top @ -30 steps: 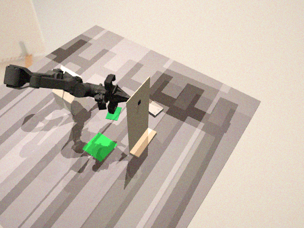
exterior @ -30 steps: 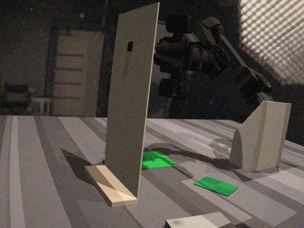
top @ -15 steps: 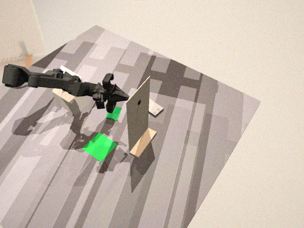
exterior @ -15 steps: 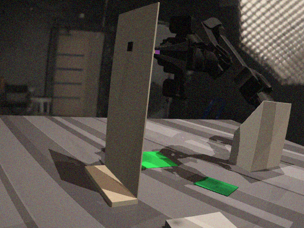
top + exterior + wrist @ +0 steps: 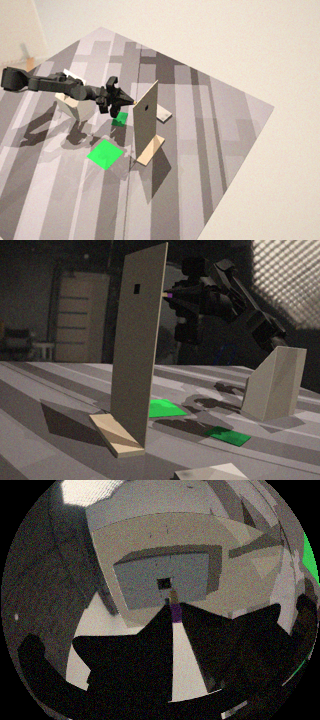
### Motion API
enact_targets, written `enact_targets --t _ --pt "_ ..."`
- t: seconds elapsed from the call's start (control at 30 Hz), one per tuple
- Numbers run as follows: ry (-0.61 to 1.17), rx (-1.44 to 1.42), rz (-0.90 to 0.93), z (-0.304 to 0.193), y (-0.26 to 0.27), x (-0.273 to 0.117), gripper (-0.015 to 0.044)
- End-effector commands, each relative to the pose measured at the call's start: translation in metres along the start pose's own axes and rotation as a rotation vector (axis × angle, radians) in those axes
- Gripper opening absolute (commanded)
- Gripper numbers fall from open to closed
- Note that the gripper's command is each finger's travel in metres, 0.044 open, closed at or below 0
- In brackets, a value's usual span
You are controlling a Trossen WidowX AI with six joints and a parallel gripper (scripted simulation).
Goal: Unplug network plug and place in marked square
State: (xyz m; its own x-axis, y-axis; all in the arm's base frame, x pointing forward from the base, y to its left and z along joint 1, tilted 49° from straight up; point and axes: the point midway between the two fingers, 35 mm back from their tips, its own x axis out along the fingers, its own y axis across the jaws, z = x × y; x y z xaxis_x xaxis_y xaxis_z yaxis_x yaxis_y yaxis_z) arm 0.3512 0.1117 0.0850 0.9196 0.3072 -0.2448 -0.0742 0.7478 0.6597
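My gripper [image 5: 134, 102] [image 5: 166, 295] [image 5: 174, 608] is shut on the network plug, high above the table and close to the upright panel [image 5: 144, 126] [image 5: 135, 343]. The plug [image 5: 169, 295] [image 5: 176, 613] shows a purple part between the fingertips and a tan end towards the panel. In the wrist view the dark socket opening [image 5: 164, 583] shows uncovered in a grey-blue block, and the plug's end is lower right of it, seemingly outside. The tab cannot be made out. The bright green square [image 5: 104, 155] [image 5: 166, 407] lies flat on the table, partly hidden by the panel in the exterior view.
A smaller dark green patch [image 5: 120, 118] [image 5: 228, 436] lies below the gripper. The panel has a tan foot [image 5: 151, 151] [image 5: 116, 438]. A pale angular block [image 5: 86, 111] [image 5: 279, 387] stands beneath the arm. A flat whitish block [image 5: 163, 114] [image 5: 211, 473] lies beside the panel.
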Motion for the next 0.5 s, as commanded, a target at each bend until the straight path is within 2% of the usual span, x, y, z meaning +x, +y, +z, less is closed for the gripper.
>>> enact_targets --t 0.0,0.47 --pt "-0.002 0.002 0.001 -0.0009 0.0006 -0.0034 0.0" --pt "-0.001 0.002 0.001 -0.0034 0.0005 -0.0115 0.0"
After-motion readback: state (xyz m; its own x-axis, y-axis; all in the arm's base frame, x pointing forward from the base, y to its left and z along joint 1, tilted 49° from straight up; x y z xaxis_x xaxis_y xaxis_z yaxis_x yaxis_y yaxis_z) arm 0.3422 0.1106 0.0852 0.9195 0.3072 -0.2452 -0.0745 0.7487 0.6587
